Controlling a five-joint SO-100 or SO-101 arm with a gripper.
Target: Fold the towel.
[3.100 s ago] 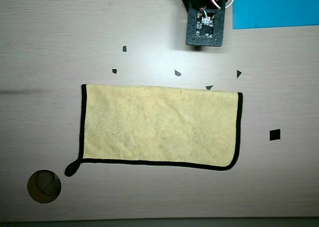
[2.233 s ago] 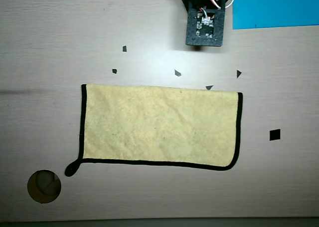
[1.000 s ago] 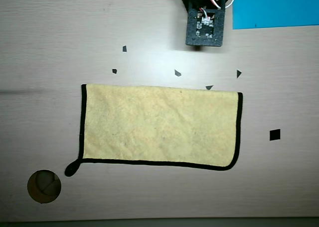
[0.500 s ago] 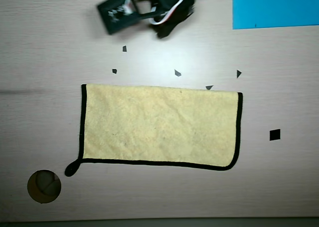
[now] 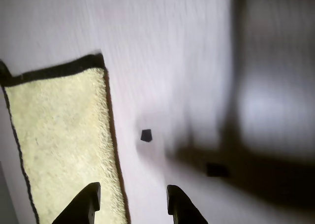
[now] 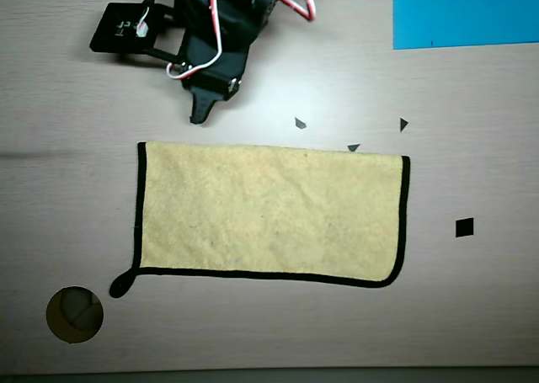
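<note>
Item 1, towel (image 6: 269, 215): yellow, fuzzy, thin black edging on three sides, lay flat on the tabletop (image 6: 472, 316) in overhead view, roughly central, long axis parallel to the near and far tabletop edges; far long edge showed no black trim, so prob. a fold line already, judged not certain. Black loop (image 6: 120, 285) stuck out at the towel's corner toward the near-left tabletop corner. Item 2, pincer (image 5: 133, 202): empty, fingers moderately apart w/ bare surface between them in wrist view; one finger over the towel's edge strip, the other over bare tabletop; whether touching the cloth, cannot tell, wrist view blurred. Overhead view put the arm (image 6: 215, 29) at the far tabletop edge, left of centre, tip just beyond the towel's far long edge. Item 3, misc: small black marks (image 6: 464, 227) on the tabletop toward the right edge and near the towel's far-right corner; blue sheet (image 6: 465, 13) at far-right corner; brown disc (image 6: 74, 314) at near-left corner, well apart from arm. Risks, as judgement: pinch taken on the folded edge could catch one layer only and undo the fold, cause being shallow bite; fuzzy pile may slip from a partial grip mid-lift; dragging rather than lifting could bunch the cloth or skew it off square; a pincer pressed too low could stall against the tabletop.
</note>
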